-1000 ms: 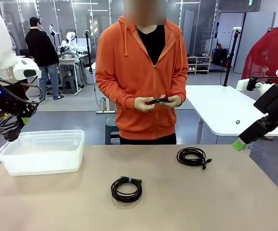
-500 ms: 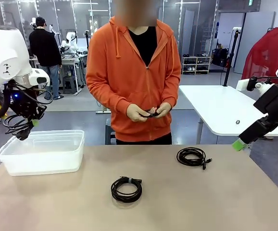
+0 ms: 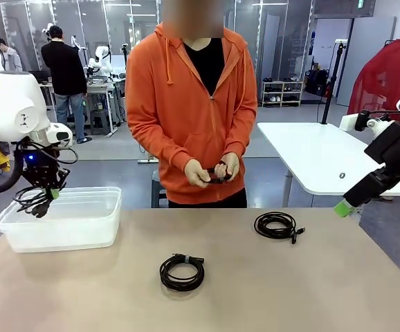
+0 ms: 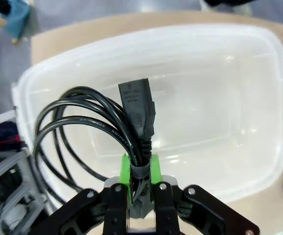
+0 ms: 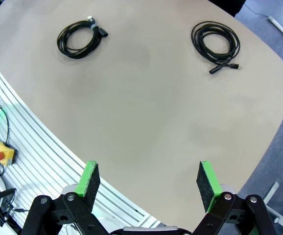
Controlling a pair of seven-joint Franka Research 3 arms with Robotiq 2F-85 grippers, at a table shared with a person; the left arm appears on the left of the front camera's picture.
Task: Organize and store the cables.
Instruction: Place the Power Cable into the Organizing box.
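My left gripper (image 3: 48, 195) is shut on a black coiled cable (image 3: 32, 200), which hangs over the left end of a clear plastic bin (image 3: 82, 232). In the left wrist view the green pads (image 4: 126, 169) clamp this cable (image 4: 78, 122) just below its plug, above the bin (image 4: 229, 36). Two more coiled cables lie on the table: a banded one (image 3: 182, 271) (image 5: 80, 38) at centre and one with a plug (image 3: 276, 225) (image 5: 216, 41) at right. My right gripper (image 3: 342, 207) (image 5: 149, 178) hangs open off the table's right edge, holding nothing.
A person in an orange hoodie stands at the far edge, both hands working a small black cable (image 3: 217, 173) at waist height. A white table (image 3: 324, 159) stands behind at right. The tan tabletop (image 3: 290, 290) is bare around the two coils.
My left arm has swung right and down with the cable, from beside the bin to over its left end. The person's hands have dropped lower. The right arm has not moved.
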